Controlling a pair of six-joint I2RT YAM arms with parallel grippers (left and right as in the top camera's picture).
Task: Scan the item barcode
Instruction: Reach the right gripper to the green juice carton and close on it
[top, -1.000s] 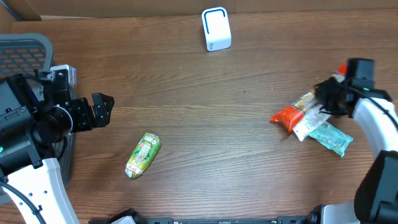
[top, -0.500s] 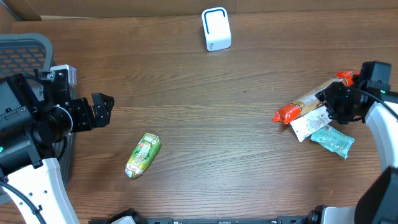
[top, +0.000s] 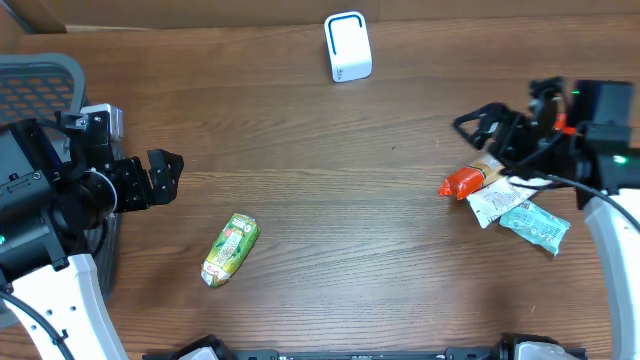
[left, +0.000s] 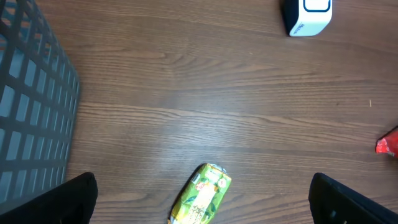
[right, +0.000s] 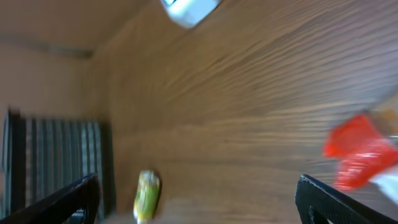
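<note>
The table (top: 400, 220) is matt grained wood; the scanner (top: 347, 47) looks smooth, glossy plastic.

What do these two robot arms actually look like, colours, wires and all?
The left arm and right arm both have smooth, rounded white lower shells, topped by chunky black joints and black fingers. Thin black cables trail alongside. Small green lights glow on the black parts. No lettering is readable.
</note>
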